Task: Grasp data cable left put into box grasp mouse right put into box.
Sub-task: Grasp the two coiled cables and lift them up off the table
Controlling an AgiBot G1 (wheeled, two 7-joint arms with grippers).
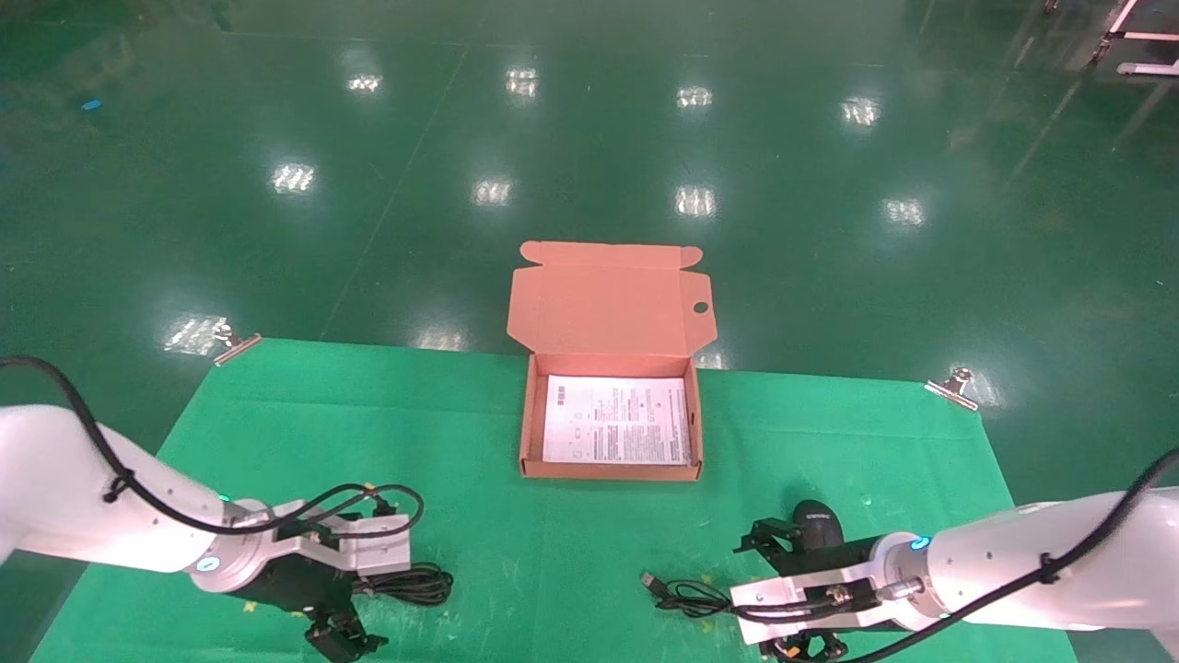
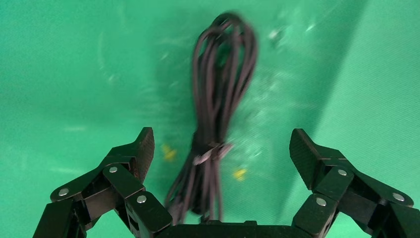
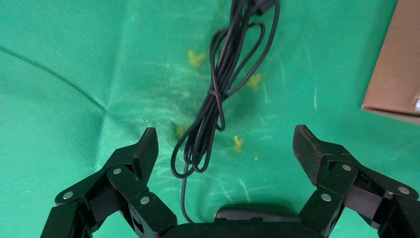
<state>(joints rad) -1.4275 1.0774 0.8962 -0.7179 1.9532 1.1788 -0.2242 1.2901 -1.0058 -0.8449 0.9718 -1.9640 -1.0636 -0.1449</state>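
The data cable (image 1: pixel 414 585), a tied black bundle, lies on the green cloth at front left. My left gripper (image 1: pixel 359 599) is open just over it; in the left wrist view the data cable (image 2: pixel 220 99) lies between the spread fingers of the left gripper (image 2: pixel 223 146), untouched. The black mouse (image 1: pixel 815 520) lies at front right, its cord (image 1: pixel 682 594) trailing left. My right gripper (image 1: pixel 783 594) is open beside it. The right wrist view shows the mouse (image 3: pixel 257 214) near the palm of the right gripper (image 3: pixel 225 143), and its cord (image 3: pixel 218 99). The salmon-orange box (image 1: pixel 528 433) stands open at centre.
A printed paper sheet (image 1: pixel 617 419) lies in the box; its lid (image 1: pixel 608 299) stands up at the back. Metal clips (image 1: pixel 235 343) (image 1: pixel 953 385) hold the cloth's far corners. The box corner (image 3: pixel 396 64) shows in the right wrist view. Shiny green floor lies beyond the table.
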